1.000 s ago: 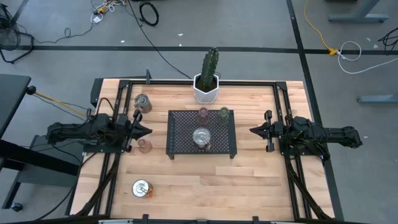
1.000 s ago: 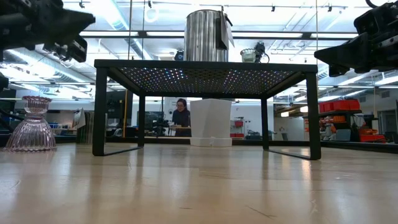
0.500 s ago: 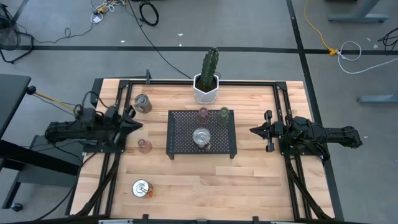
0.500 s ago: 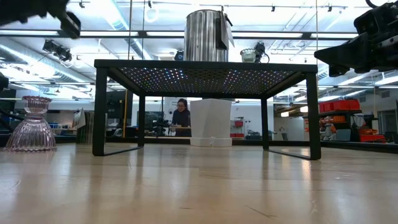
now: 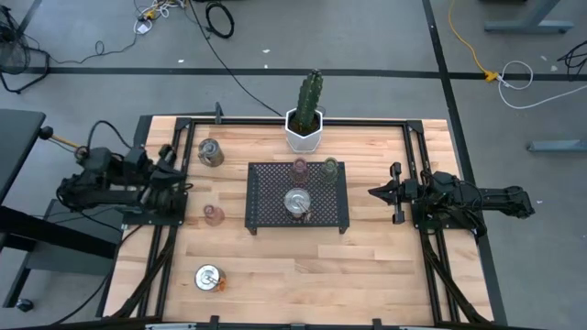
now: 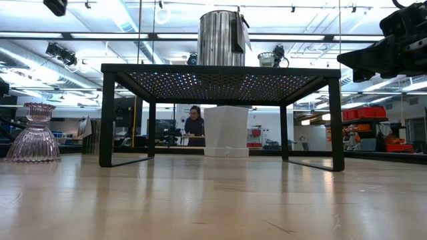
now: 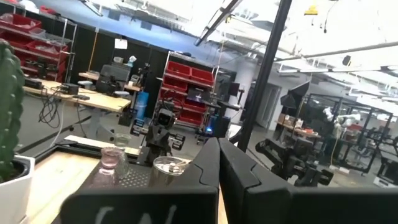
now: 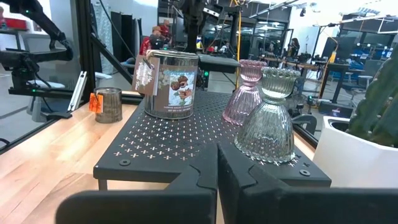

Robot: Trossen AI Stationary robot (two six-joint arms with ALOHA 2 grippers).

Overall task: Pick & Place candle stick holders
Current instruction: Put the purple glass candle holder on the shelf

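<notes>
Candle stick holders on and around the black mesh tray (image 5: pixel 266 206).
High view: three holders on the tray, three on the surface (image 5: pixel 367 266) at left. Low view shows a person (image 6: pixel 195 125). Left end effector (image 5: pixel 180 178) and right end effector (image 5: pixel 374 192) closed, empty.

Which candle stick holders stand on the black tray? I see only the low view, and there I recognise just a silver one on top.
Observer: Three stand there: the middle silver holder, a pinkish cup and a greenish cup toward the cactus pot.
Operator: Which stand off the tray?
Observer: The far silver holder, a tinted glass cup left of the tray, and the near silver holder.
Operator: And the left gripper?
Observer: The left gripper is shut, empty, at the table's left edge.
</notes>
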